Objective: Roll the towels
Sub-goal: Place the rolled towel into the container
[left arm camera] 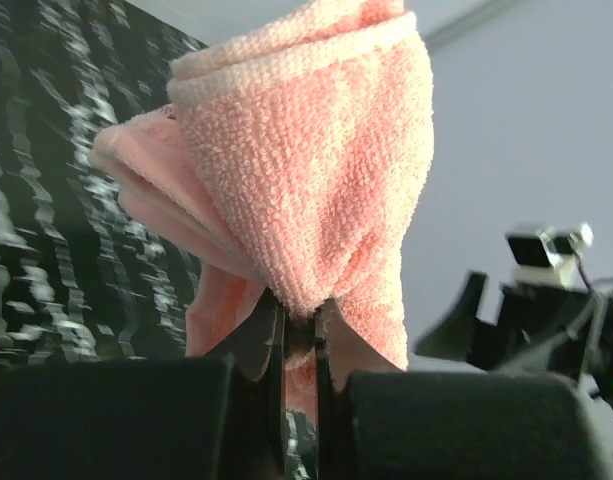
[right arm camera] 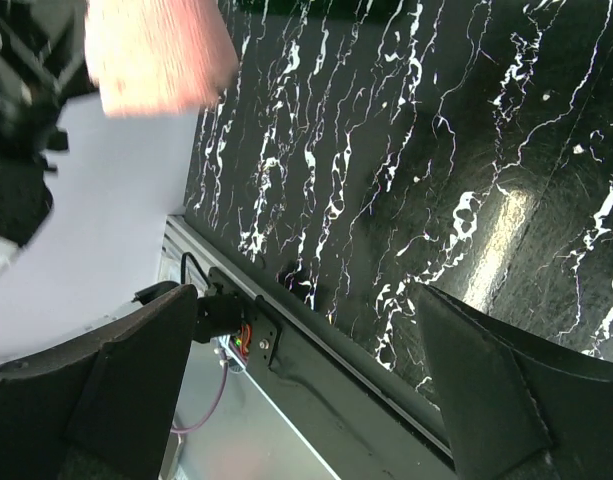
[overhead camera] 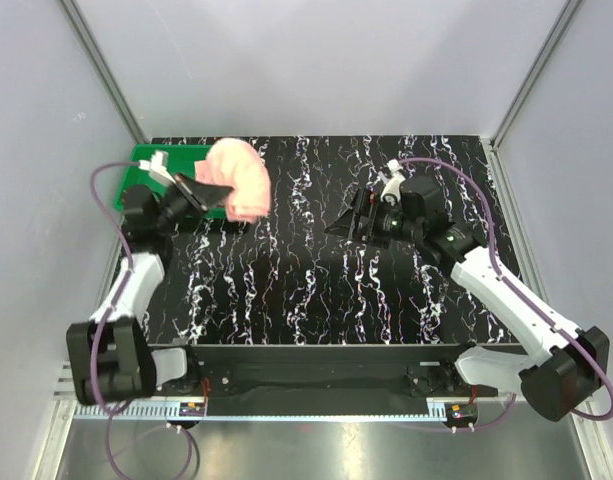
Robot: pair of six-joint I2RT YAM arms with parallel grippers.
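Towel [overhead camera: 241,180] — one of two in view, upper left of the top view, apparently lifted clear of the table [overhead camera: 316,290] and just beside the green tray [overhead camera: 144,165]. It is held by the left gripper [overhead camera: 218,196]. In the left wrist view the jaws are clamped on a fold at the bundle's lower end.

Right gripper [overhead camera: 349,222] is at centre right of the top view, jaws wide apart, nothing between them.

Progress, my judgement: this towel looks rolled — layers wrap round each other, with a loose tail hanging low. It is not yet set down. A bit of a second towel shows in the green tray, but I cannot say whether that one is done.

Orientation: in the top view the long axis runs upper left to lower right, slightly curved. In the left wrist view it stands nearly upright, rolled end at the top of the frame.
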